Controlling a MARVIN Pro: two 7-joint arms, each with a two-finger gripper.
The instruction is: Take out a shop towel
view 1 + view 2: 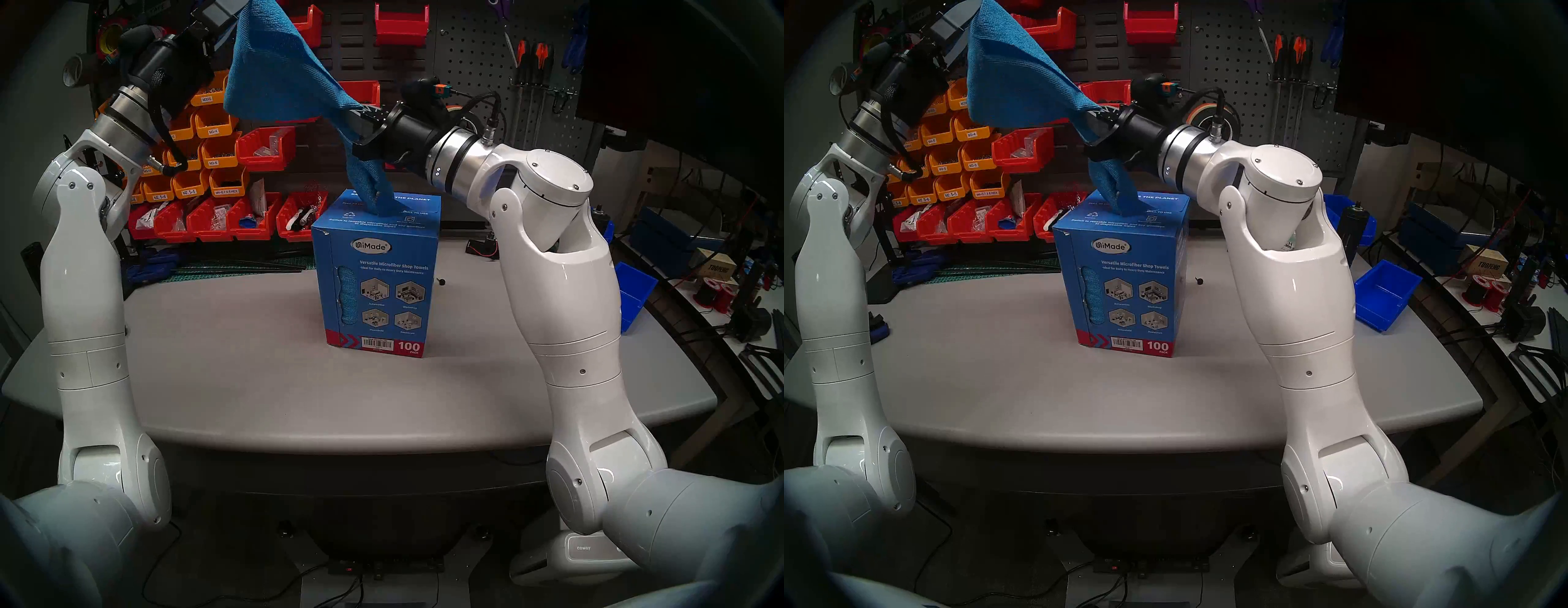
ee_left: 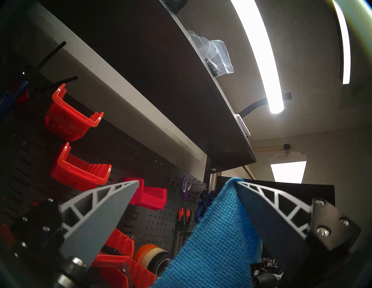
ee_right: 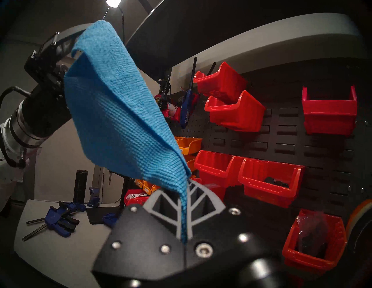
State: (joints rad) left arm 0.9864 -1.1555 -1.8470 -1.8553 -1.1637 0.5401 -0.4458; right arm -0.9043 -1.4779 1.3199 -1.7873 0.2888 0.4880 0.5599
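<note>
Right hand point(image 3: 186, 203): clamped on the shop towel point(image 1: 275, 72), near its lower end. Left hand point(image 2: 186, 182): spread wide, towel corner draped over one finger point(image 2: 267, 203), at 11 o'clock above the box. Towel tail trails into the top slot of the UniMade shop-towel box point(image 1: 377, 284), upright on the grey surface point(image 1: 254, 382).

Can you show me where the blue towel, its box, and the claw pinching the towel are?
shop towel point(image 1: 271, 72), head left view, spread cloth.
box point(image 1: 382, 293), head left view, front face.
right claw point(image 3: 184, 211), right wrist view, between its fingertips.
</note>
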